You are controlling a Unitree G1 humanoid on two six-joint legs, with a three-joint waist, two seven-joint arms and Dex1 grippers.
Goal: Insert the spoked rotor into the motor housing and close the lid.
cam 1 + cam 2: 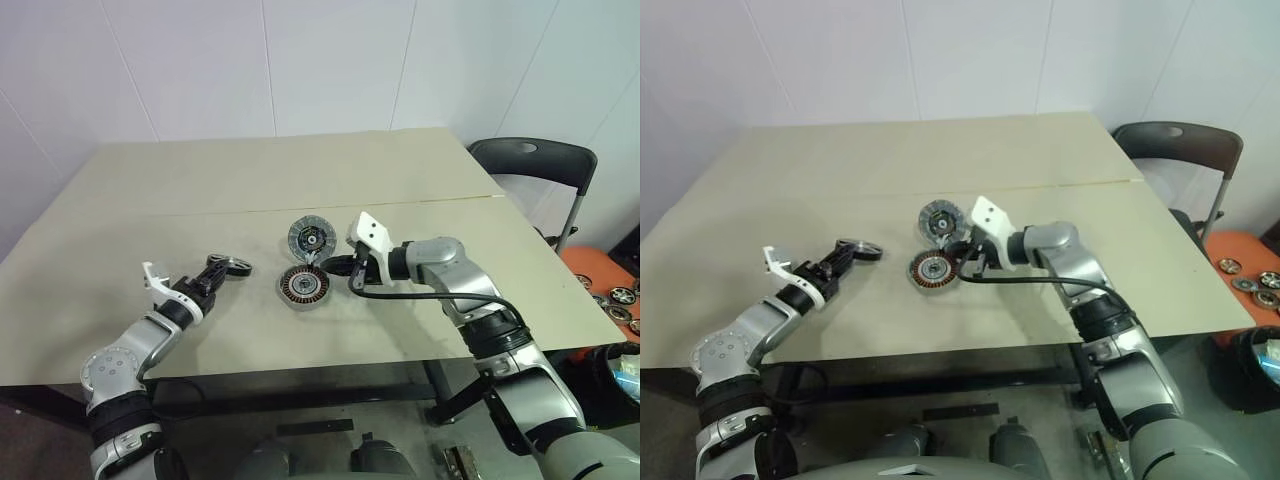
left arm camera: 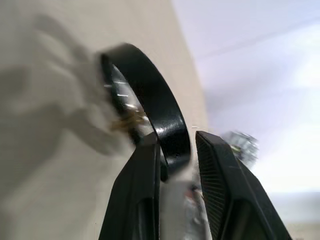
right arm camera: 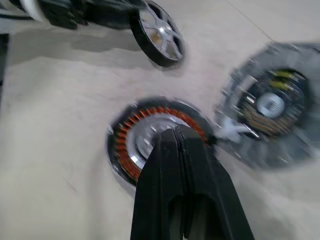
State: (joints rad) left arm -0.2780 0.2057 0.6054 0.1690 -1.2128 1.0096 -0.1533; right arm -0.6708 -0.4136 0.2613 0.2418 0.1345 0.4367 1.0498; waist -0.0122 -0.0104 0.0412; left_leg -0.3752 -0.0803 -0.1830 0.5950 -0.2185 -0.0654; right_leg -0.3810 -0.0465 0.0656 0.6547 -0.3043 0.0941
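1. Beige table [image 1: 400, 180], wide and flat, carrying the motor housing and lid near the middle; dark chair [image 1: 535, 160] standing off its far right corner.
2. Right gripper [image 1: 345, 266] reaching in from the right, black fingers pressed fully together with nothing between them; tips hanging just above the far right edge of the motor housing, contact with it not clear.
3. Left gripper [image 1: 222, 266] stretched in from the left, about level, jaws partly closed and clamped across the dark rim of the spoked rotor, one finger on each side of the rim in the left wrist view.
4. Lid [image 1: 311, 238] lying flat just beyond the right gripper's closed tips, ribbed silvery rim and black centre showing, close beside the housing on its far side.
5. Motor housing [image 1: 304, 287] sitting flat right under and just ahead of the right gripper's tips, ring of copper-coloured windings [image 3: 131, 134] facing up, cup open.
6. Spoked rotor [image 1: 237, 266] held off the table at the left gripper's tips, tilted on edge, silver spokes visible in the right wrist view, apart from the housing to its left.
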